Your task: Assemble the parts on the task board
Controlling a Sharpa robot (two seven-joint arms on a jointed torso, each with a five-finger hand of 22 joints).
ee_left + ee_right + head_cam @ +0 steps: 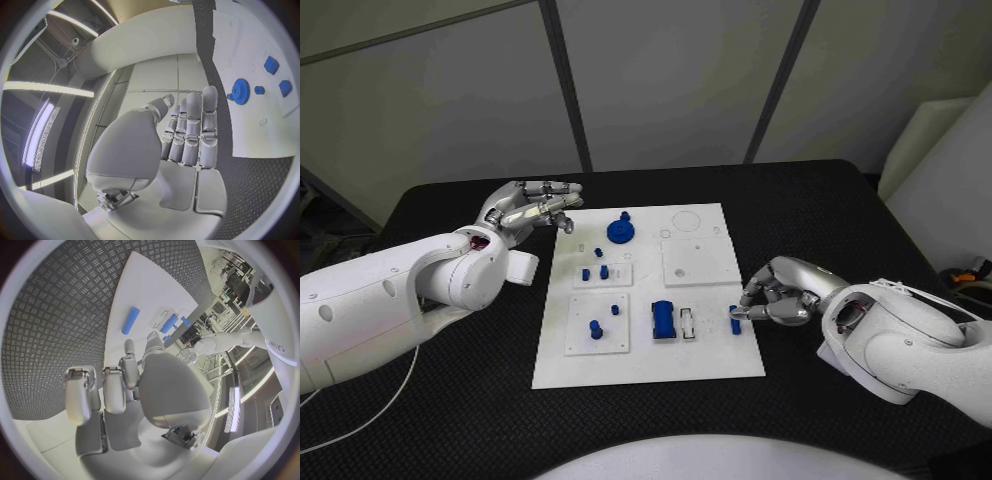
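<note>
Hands flank task board: left hand far corner, right hand right edge.

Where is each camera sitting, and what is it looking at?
Head view: from the robot's head, looking down at the task board on the black table; both arms show, left hand and right hand.
Left wrist view: behind the left hand, facing the board's edge and the blue gear.
Right wrist view: behind the right hand, facing the board and a blue bar.
All three share the task board.
</note>
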